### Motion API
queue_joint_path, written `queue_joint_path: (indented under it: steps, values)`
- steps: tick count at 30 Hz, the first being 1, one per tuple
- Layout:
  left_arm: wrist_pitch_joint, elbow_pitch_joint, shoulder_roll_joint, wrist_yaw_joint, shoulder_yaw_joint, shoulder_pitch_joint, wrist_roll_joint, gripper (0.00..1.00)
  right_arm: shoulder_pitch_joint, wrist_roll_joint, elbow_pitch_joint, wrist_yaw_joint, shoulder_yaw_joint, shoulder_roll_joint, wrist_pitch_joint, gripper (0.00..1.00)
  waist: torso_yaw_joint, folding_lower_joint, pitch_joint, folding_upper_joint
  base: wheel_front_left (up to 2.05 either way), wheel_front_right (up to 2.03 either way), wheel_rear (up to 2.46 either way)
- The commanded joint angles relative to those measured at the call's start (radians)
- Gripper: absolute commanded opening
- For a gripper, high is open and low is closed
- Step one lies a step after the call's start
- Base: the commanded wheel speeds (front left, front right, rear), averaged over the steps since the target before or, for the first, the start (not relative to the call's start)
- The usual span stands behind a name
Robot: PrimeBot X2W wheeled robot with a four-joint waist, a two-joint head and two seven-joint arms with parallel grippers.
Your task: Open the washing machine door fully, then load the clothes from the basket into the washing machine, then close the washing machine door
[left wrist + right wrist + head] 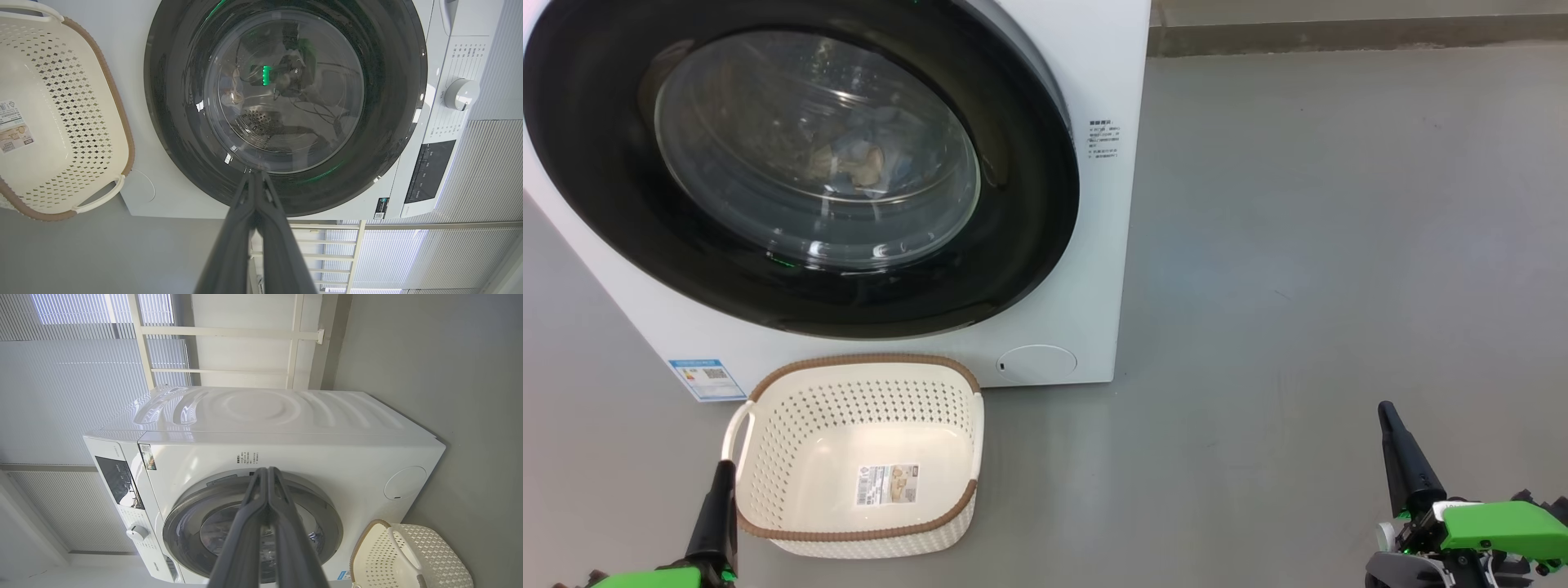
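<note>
The washing machine [1107, 73] stands ahead with its round black washing machine door [1013, 204] lying shut against the front. Through the glass I see light-blue and cream clothes [858, 159] inside the drum. In front of the machine, the cream basket [849, 392] sits on the floor holding just a paper label. My left gripper [721, 469] is shut, raised at about door height. My right gripper [1386, 408] is shut too, far to the right over bare floor. In the wrist views, each pair of closed fingers [255, 174] [267, 469] points toward the door [179, 102] [192, 510].
Grey floor [1339, 245] stretches to the right of the machine. A round service flap [1037, 363] and a blue sticker [707, 380] sit low on its front. The control panel with a dial [461, 94] is on the machine's top edge; blinds and a white frame [220, 335] lie behind.
</note>
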Motion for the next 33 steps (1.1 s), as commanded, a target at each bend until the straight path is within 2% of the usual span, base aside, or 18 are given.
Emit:
queue_joint_path:
  steps: [1,33]
  values:
    - [0.004,-0.026,0.016,-0.003,0.035,-0.038,-0.003,0.0,-0.006,0.005,-0.03,-0.001,0.023,0.001,0.009,0.0,0.0,0.0,0.0,0.0,0.0,0.0,0.0]
    - [0.003,-0.026,0.016,-0.003,0.035,-0.038,-0.003,0.0,-0.006,0.005,-0.03,-0.001,0.023,0.001,0.008,0.0,0.0,0.0,0.0,0.0,0.0,0.0,0.0]
